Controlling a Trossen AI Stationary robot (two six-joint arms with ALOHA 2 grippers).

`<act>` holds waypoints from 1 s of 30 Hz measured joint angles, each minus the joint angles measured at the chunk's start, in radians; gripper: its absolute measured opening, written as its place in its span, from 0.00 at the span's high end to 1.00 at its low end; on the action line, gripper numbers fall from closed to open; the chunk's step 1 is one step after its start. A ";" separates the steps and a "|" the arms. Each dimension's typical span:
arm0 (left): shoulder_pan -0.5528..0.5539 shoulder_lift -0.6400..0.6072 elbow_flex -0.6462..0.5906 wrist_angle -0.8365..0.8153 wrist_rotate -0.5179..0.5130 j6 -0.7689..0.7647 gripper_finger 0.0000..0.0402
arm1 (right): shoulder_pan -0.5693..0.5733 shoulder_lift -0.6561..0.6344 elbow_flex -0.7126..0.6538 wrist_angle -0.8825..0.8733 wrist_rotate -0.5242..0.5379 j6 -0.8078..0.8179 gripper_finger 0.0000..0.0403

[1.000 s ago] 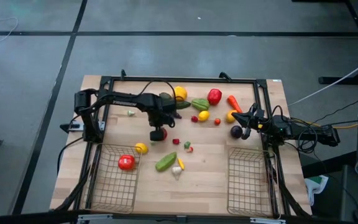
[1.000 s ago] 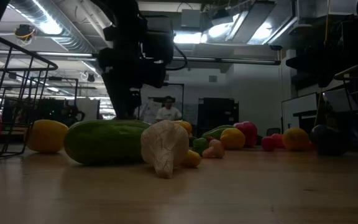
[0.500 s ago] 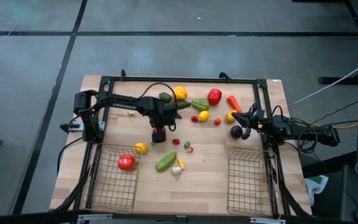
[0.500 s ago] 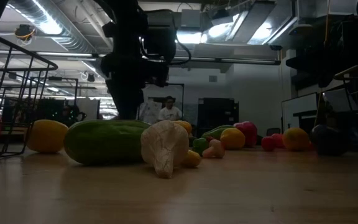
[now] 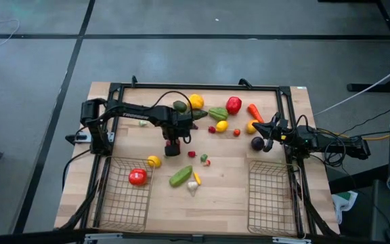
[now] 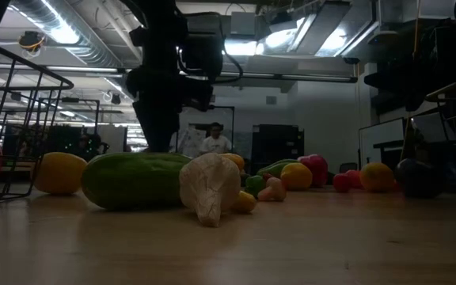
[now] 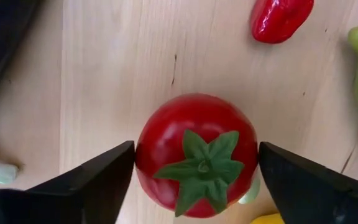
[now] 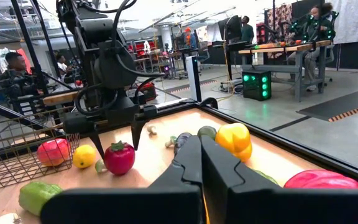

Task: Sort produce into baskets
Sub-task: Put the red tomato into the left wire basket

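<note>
I count one red piece (image 5: 137, 177) in the left basket (image 5: 122, 196); the right basket (image 5: 271, 196) holds nothing. My left end effector (image 7: 194, 171) straddles a tomato (image 7: 196, 154) mid-bench, fingers wide; right end effector (image 8: 199, 163) closed, idle.

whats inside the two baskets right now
The left basket holds one red tomato-like piece, and the rest of its mesh floor looks bare. The right basket shows nothing inside. The high view sees both floors fully, nothing covers them.
</note>
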 joint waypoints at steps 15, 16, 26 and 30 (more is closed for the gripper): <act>-0.007 -0.052 0.010 -0.017 0.000 -0.004 0.34 | 0.000 0.000 0.000 0.000 0.000 0.000 1.00; -0.007 -0.062 0.015 -0.026 0.000 -0.004 0.34 | 0.000 0.000 0.000 0.000 0.000 0.000 1.00; -0.035 -0.182 0.158 -0.259 0.000 -0.007 0.34 | 0.000 0.000 0.000 0.000 0.000 0.000 1.00; -0.071 -0.233 0.234 -0.393 0.000 -0.074 0.34 | 0.000 0.000 0.000 0.000 0.000 0.000 1.00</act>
